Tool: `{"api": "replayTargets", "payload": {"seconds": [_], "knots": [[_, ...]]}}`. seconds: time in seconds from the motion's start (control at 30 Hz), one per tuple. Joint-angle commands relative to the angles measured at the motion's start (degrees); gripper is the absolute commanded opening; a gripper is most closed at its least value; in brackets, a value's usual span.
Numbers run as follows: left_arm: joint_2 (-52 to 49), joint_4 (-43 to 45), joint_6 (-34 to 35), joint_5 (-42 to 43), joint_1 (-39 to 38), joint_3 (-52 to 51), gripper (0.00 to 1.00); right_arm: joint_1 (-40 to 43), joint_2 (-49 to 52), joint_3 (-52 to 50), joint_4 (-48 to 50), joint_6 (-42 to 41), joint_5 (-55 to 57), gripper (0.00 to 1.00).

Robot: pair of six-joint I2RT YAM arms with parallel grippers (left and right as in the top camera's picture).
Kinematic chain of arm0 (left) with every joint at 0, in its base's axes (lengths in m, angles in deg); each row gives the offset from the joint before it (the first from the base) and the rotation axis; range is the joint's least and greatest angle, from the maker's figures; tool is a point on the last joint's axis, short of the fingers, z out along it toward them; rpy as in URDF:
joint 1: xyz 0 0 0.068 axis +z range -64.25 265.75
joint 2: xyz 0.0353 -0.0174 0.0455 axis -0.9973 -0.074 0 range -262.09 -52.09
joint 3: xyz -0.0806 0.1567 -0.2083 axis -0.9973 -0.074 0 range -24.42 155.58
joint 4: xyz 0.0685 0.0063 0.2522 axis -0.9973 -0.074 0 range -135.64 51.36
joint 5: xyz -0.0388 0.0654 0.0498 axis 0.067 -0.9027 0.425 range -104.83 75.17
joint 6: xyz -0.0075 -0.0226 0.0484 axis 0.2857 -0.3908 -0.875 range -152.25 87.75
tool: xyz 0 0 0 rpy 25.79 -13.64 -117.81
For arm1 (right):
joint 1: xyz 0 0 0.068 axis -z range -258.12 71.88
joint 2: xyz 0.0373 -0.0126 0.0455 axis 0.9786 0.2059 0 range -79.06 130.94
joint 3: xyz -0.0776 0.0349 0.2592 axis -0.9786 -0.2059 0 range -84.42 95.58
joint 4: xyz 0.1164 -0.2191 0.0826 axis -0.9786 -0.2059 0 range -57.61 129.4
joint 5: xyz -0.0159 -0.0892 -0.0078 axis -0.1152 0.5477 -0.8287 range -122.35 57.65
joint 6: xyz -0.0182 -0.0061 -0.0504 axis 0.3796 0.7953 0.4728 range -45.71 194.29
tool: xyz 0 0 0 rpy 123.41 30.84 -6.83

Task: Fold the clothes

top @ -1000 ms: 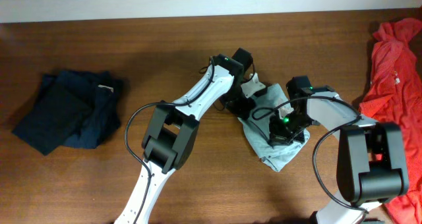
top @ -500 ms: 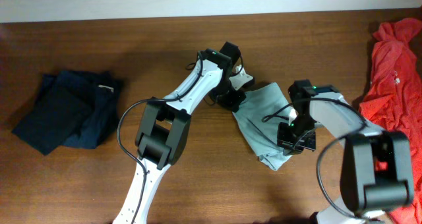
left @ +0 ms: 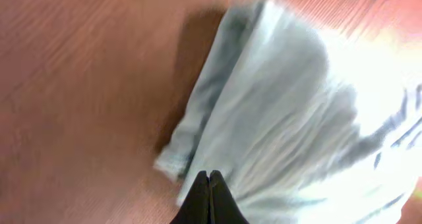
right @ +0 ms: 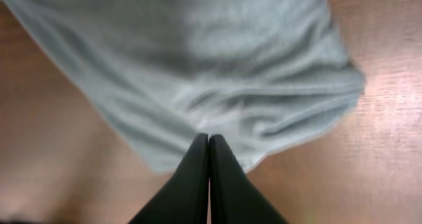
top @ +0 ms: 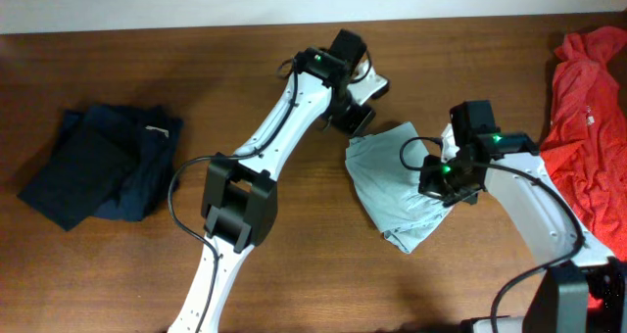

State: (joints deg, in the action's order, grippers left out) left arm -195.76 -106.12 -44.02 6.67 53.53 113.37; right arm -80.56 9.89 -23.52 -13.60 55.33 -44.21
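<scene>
**Item: T-shirt** (top: 392,191). One, pale grey-blue, thin soft knit.
- Lay near the middle of the tabletop (top: 294,274), somewhat to the right, gathered into a rough, uneven wedge.
- It was wide at the far end and tapered to a blunt point at the near end.
- Its long axis ran from far to near, leaning slightly right.
- The surface was matt, with shallow creases and soft rolled edges. A doubled hem or sleeve showed along the left side in the left wrist view.

**Item: left gripper** (left: 209,179). Black fingers pressed together, with no cloth seen between them.
- Stood at the shirt's far-left corner, and the cloth spread away ahead of it and to its right.

**Item: right gripper** (right: 209,143). Fingers likewise together, with nothing visibly pinched.
- Hung over the shirt's right edge, about midway along the long axis. Most of the fabric lay ahead of its tips, and bare wood lay to either side.

**Governing relation.** The two grippers flanked the wide far half of the shirt, and the narrow near end was unattended. The right gripper was judged the nearer, being over the cloth itself. The fold looked unfinished, with lumpy and unsquared edges.

**Also present.**
- A dark navy garment (top: 98,162), folded, at the far left.
- A red-orange garment (top: 588,108), loose and crumpled, at the right edge.
- The tabletop was brown wood with a fine grain and a slight sheen.
</scene>
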Motion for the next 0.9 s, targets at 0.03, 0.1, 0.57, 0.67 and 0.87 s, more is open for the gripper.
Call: {"api": "replayTargets", "payload": {"seconds": [0.03,0.1,0.57,0.67,0.87], "knots": [[0.8,4.0,0.6,6.5,-2.6,1.0,0.00,0.6,3.4,0.1,3.1,0.4,0.3,0.04],[-0.3,6.5,0.6,8.5,-3.7,1.0,0.00,1.0,4.4,0.1,4.6,0.2,0.3,0.04],[-9.2,11.0,1.1,8.8,-6.1,1.0,0.00,1.4,8.9,-1.7,7.3,-3.7,11.0,0.04],[-9.2,10.7,1.5,7.0,-5.4,1.0,0.00,2.1,8.9,-1.8,2.0,-8.2,16.8,0.04],[-9.2,9.1,1.7,2.4,-4.3,1.0,0.00,5.4,8.9,-1.9,-3.8,-10.3,18.3,0.04]]}}
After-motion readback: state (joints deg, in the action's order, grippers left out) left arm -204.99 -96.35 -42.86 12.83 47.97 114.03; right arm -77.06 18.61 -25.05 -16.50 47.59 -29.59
